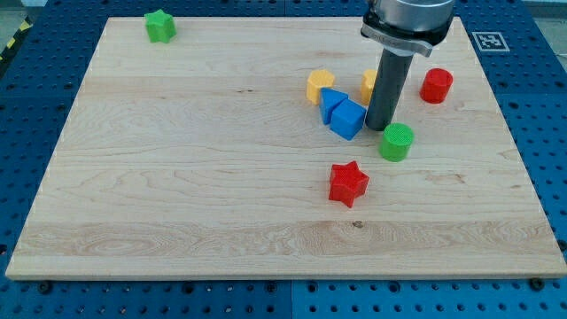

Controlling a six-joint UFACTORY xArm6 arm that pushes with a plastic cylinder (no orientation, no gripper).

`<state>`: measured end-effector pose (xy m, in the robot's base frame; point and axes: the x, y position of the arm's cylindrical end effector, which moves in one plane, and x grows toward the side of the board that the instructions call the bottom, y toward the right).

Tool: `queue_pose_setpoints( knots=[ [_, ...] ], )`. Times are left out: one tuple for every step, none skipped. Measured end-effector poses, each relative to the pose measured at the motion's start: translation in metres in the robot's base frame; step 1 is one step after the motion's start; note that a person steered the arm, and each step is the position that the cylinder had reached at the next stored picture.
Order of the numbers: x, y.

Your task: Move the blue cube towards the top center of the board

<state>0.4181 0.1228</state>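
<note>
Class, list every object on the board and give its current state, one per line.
blue cube: beside my tip
my tip: on board, right of cube
blue block: touching cube
yellow blocks: flanking rod
green cylinder: upright
red cylinder: upright
red star: alone
green star: top-left corner
</note>
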Motion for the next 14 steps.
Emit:
queue_pose_setpoints(
  knots=[
    [-0.01, 0.0],
    [0.002, 0.003],
    [0.008, -0.009],
    [0.001, -0.042],
    [0.001, -0.063],
    [0.003, -0.07],
    [0.003, -0.094],
    [0.003, -0.104],
    [0.018, -0.104],
    [0.032, -0.134],
    [0.032, -0.168],
    [0.032, -0.172],
    [0.024, -0.172],
    [0.001, -0.173]
  ],
)
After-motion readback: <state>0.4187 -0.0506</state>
